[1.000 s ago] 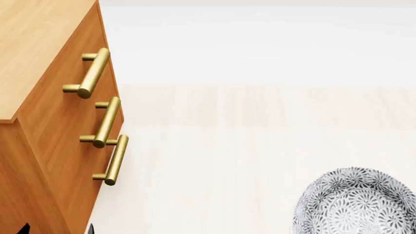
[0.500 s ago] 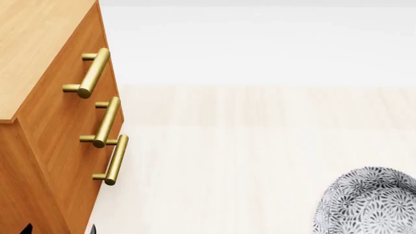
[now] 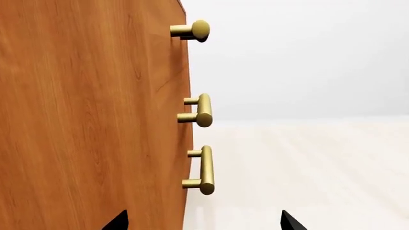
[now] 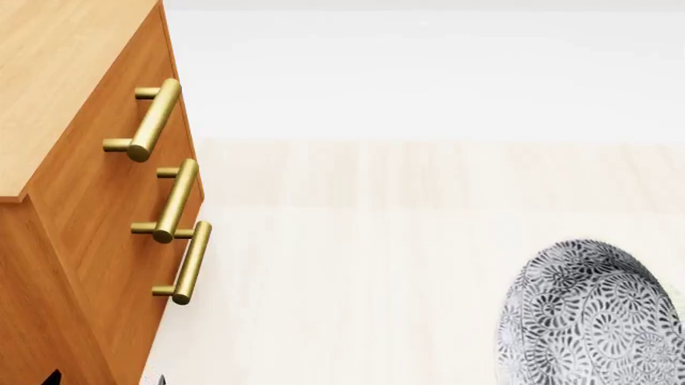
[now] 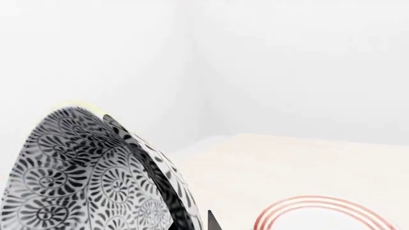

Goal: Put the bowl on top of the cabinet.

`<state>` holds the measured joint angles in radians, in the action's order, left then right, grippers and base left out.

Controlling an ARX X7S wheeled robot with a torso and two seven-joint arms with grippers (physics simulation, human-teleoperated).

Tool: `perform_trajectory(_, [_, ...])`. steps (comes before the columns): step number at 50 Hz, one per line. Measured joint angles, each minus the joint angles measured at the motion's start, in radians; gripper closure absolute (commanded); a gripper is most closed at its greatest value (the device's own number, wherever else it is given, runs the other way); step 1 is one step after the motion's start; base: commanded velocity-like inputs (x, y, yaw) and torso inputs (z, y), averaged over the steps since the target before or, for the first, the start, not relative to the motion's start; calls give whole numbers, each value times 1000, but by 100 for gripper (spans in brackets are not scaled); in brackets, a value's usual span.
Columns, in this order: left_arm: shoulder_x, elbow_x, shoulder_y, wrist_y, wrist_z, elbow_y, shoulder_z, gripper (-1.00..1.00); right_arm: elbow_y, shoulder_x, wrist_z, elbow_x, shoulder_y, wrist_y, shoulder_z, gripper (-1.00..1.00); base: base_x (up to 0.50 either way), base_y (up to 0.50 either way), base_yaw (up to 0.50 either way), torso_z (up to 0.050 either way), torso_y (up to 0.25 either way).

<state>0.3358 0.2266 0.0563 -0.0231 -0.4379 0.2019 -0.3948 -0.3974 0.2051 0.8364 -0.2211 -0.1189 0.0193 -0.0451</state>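
Observation:
The bowl (image 4: 589,321), white with a dense dark grey floral pattern, hangs tilted at the lower right of the head view, its inside facing me. In the right wrist view the bowl (image 5: 83,172) fills the near side, and my right gripper (image 5: 191,223) is shut on its rim; only one dark fingertip (image 5: 213,221) shows beside it. The orange-brown cabinet (image 4: 96,208) with a lighter top stands at the left. My left gripper (image 3: 203,223) is open beside the cabinet's side (image 3: 83,120), holding nothing; its tips barely show in the head view.
Three brass bar handles (image 4: 176,200) stick out from the cabinet front toward the pale floor. A flat white plate with red rings (image 5: 319,215) lies on the floor beyond the bowl. A white wall closes the far side.
The bowl first slid right and down, then rose and tipped, but its inside still faces me. The left gripper tips sank slightly in the head view.

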Motion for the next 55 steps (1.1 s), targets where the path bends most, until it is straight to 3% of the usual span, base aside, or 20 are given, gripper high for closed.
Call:
perform_trajectory(21, [24, -3, 26, 6, 0, 55, -15, -100, -24, 56, -41, 125, 189, -245, -131, 100, 0, 0, 0, 0, 0])
perform_trajectory(39, [34, -4, 35, 5, -7, 73, -16, -100, -16, 101, -209, 28, 304, -279, -187, 100, 0, 0, 0, 0, 1])
perform_trajectory(55, [40, -3, 38, 2, -12, 77, -16, -100, 32, 125, -383, -167, 356, -256, -167, 100, 0, 0, 0, 0, 0])
